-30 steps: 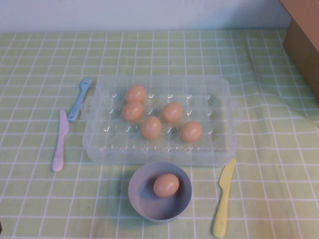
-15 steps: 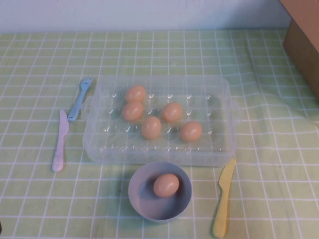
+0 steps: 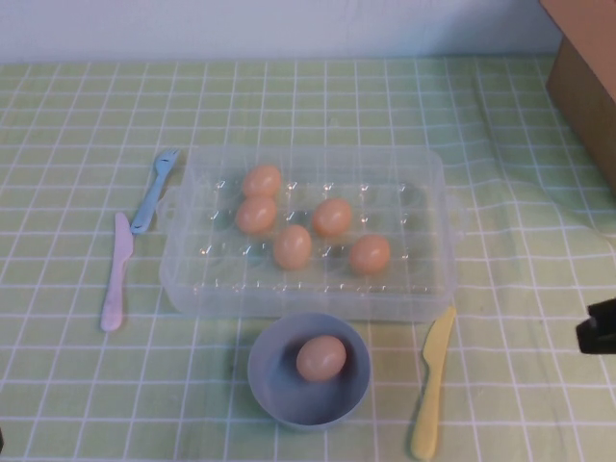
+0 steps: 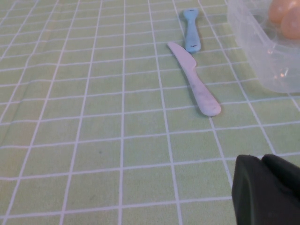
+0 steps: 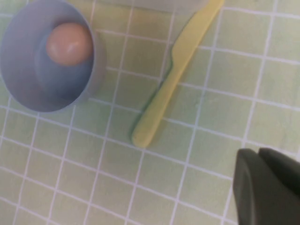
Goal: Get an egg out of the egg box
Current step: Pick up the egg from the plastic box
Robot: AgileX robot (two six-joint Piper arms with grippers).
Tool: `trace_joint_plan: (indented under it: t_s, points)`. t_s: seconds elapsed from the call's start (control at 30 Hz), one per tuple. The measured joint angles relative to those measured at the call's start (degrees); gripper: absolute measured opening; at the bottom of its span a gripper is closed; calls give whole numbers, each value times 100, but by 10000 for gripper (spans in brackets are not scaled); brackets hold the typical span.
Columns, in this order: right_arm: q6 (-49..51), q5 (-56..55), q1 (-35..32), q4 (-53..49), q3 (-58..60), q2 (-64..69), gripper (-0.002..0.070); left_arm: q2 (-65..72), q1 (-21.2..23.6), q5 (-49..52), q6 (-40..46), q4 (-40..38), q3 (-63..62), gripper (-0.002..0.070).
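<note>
Right now one egg (image 3: 320, 357) sits in the grey-blue bowl (image 3: 274, 390), just in front of the egg box (image 3: 423, 183), where five more eggs rest in the dimples. Beside the bowl lies a yellow knife (image 3: 430, 383). The right gripper (image 3: 598, 328) pokes in at the right edge, the left gripper (image 4: 267, 190) hangs near the pink knife (image 4: 194, 79); both are closed.

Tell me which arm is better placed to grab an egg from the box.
Right, probably. The right end effector shows at the table's right edge near the egg box; the left end effector hovers beyond the pink knife.
</note>
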Motion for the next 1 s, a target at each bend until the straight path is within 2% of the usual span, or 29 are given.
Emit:
trace_joint_plan:
  t_s: [0.27, 0.53, 0.6, 0.67, 0.87, 0.93, 1.0]
  points:
    - [-22, -135, 1522, -730, -1377, 1639, -18, 0, 0, 0, 0, 0, 0, -3]
    - [-155, -12, 2259, -1276, -2945, 3089, 6, 0, 0, 0, 0, 0, 0, -3]
    - [-244, 110, 2310, -1344, -3312, 3429, 46, 0, 0, 0, 0, 0, 0, -3]
    - [-297, 241, 2333, -1453, -3680, 3747, 124, 0, 0, 0, 0, 0, 0, -3]
    - [-300, 514, 2332, -1663, -4485, 4592, 456, 0, 0, 0, 0, 0, 0, -3]
    - [-300, 556, 2332, -1698, -4682, 4802, 521, 0, 0, 0, 0, 0, 0, -3]
    - [-260, 556, 2332, -1798, -4879, 5000, 553, 0, 0, 0, 0, 0, 0, -3]
